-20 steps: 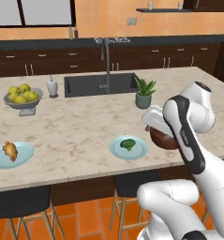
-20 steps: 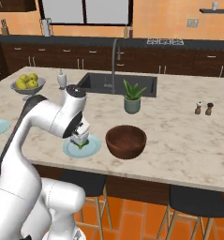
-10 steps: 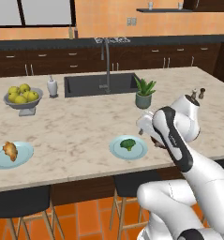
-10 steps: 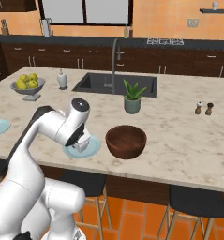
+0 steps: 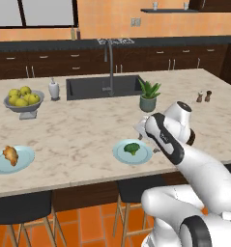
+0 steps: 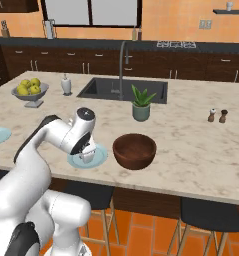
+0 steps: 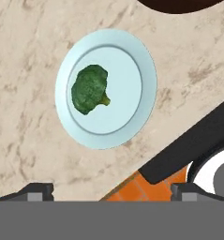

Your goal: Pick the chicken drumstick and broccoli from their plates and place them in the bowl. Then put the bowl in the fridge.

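Note:
The broccoli (image 7: 89, 89) lies on a light-blue plate (image 7: 132, 56) near the island's front edge, also seen as broccoli (image 5: 131, 148) on its plate (image 5: 119, 153). My gripper (image 7: 111, 192) hangs above that plate, open, with nothing between its fingertips (image 7: 36, 191). From the right, the gripper (image 6: 88, 155) covers the broccoli and the middle of the plate (image 6: 101, 156). The brown bowl (image 6: 134, 150) stands just right of it, and its rim (image 7: 179, 4) shows in the hand view. The chicken drumstick (image 5: 11, 154) rests on the second plate (image 5: 20, 164) far to the left.
A grey footed bowl of yellow-green fruit (image 5: 22, 99) and a soap dispenser (image 5: 54, 89) stand at the back left. The sink (image 5: 105, 87) with its tap and a potted plant (image 5: 149, 95) are behind the broccoli plate. Two shakers (image 5: 204, 96) stand at the right. Stools sit under the counter edge.
My arm has moved down a little, so the hand now hangs lower over the broccoli plate. The food and bowl have not moved.

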Robot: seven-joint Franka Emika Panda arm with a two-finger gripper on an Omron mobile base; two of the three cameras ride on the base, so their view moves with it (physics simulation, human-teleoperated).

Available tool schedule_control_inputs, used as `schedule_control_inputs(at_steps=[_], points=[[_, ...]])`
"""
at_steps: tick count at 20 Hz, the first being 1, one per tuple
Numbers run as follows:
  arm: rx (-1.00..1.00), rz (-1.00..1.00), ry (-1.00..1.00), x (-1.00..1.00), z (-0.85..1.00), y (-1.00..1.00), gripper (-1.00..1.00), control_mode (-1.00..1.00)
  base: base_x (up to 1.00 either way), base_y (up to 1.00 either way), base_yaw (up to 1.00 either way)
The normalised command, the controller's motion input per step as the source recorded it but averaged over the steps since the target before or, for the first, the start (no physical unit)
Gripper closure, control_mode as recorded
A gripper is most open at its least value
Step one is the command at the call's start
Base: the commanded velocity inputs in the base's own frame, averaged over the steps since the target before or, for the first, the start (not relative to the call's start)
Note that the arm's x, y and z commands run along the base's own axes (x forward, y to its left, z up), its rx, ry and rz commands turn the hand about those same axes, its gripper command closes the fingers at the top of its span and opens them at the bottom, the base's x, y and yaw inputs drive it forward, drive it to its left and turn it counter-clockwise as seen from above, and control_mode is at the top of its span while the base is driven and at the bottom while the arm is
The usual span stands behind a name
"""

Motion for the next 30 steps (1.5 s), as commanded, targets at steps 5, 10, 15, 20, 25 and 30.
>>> schedule_control_inputs(at_steps=[5,10,15,20,25,30], points=[[0.05,-0.06,0.02,0.25,-0.38,-0.02,-1.00,-1.00,0.00,0.00,0.00],[0.00,-0.05,0.00,0.49,-0.13,0.00,-1.00,-1.00,0.00,0.00,0.00],[0.00,0.00,0.00,0.37,-0.25,0.00,-1.00,-1.00,0.00,0.00,0.00],[0.00,0.00,0.01,0.43,-0.33,-0.04,-1.00,-1.00,0.00,0.00,0.00],[0.00,0.00,0.00,0.43,-0.38,0.00,-1.00,-1.00,0.00,0.00,0.00],[0.00,0.00,0.00,0.22,-0.26,0.01,-1.00,-1.00,0.00,0.00,0.00]])
